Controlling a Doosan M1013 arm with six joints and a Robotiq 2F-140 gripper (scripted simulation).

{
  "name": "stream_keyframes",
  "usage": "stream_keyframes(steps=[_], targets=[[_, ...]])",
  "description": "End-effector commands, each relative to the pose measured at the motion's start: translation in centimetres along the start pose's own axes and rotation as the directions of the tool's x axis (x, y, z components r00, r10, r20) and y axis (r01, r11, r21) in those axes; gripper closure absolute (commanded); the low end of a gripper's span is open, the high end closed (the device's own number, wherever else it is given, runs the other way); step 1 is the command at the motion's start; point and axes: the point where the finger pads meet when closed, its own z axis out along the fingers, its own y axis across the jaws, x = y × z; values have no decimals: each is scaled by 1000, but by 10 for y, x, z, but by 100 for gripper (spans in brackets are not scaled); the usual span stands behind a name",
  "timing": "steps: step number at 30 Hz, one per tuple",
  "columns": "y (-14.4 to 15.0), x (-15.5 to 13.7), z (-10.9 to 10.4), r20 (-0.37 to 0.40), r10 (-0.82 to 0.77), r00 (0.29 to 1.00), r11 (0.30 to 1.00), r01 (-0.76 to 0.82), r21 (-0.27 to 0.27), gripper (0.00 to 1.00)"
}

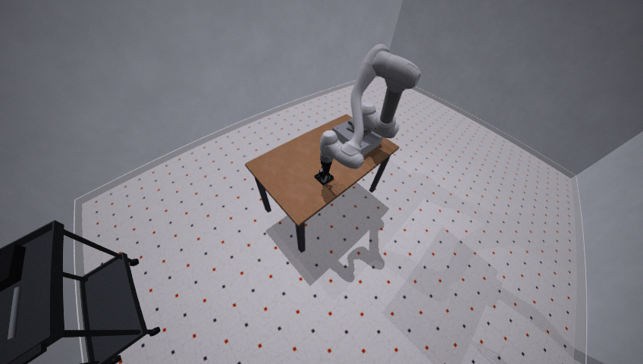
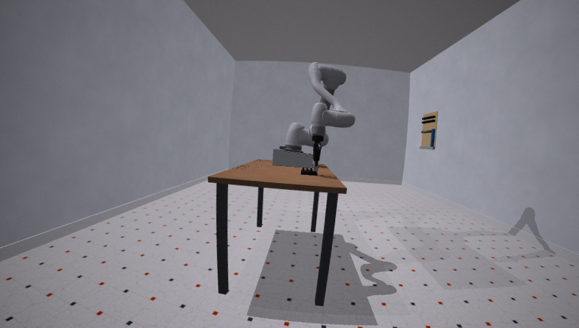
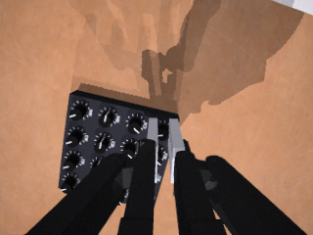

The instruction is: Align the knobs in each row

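Observation:
The black knob box stands on the brown table near its right edge. In the wrist view it shows several black knobs with white lines. My gripper points straight down onto the box. Its fingers are shut on a knob in the column at the right of the wrist view, near the top of that column. The fingers hide most of that knob and the lower right part of the box. The printed names are too small to read.
The arm's grey base block sits at the table's far end. A black cart stands on the floor at the room's near left. A small board hangs on the right wall.

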Motion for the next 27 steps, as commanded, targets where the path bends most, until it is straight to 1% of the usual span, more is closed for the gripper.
stream_keyframes(steps=[1,4,6,13,21,23,27], targets=[[0,0,0,-1,-48,999,999,48,0,95],[0,0,0,-1,-110,994,994,110,0,95],[0,0,0,-1,-110,994,994,110,0,95],[0,0,0,-1,-271,963,963,271,-1,95],[0,0,0,-1,-464,886,886,464,-1,95],[0,0,0,-1,-464,886,886,464,-1,95],[0,0,0,-1,-557,830,830,557,-1,95]])
